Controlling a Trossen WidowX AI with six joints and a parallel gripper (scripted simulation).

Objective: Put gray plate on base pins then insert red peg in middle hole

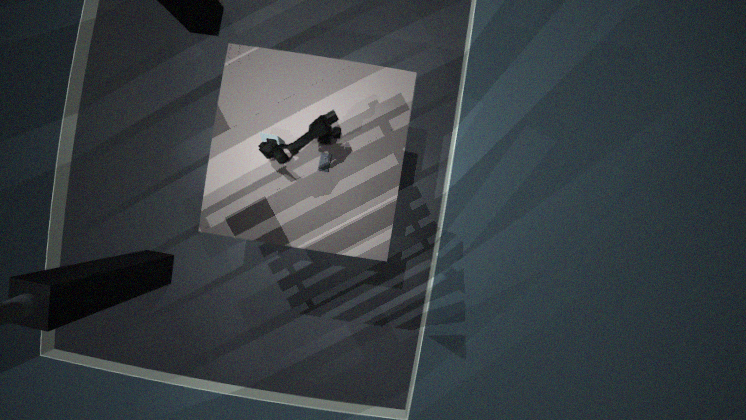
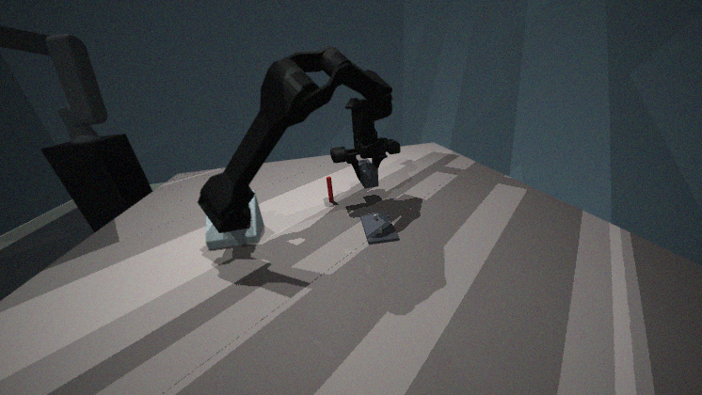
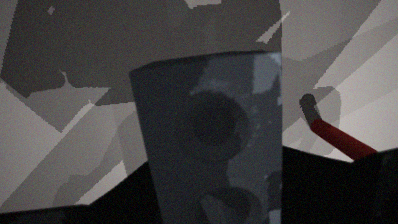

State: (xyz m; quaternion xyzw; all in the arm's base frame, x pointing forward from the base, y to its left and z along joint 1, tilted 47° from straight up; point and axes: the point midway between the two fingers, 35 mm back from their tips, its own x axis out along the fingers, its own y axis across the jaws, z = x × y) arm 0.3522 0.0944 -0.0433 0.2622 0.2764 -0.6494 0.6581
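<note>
My gripper is shut on the gray plate and holds it on edge above the table. In the wrist view the plate fills the middle, with a round hole showing in its face. The flat gray base with its pins lies on the table, below and in front of the held plate. The red peg stands upright on the table to the left of the gripper. In the top view the arm hides the plate.
The arm's pale mount block stands at the table's left. A dark pedestal with a gray arm on top is off the table's far left edge. Striped shadows lie across the table top.
</note>
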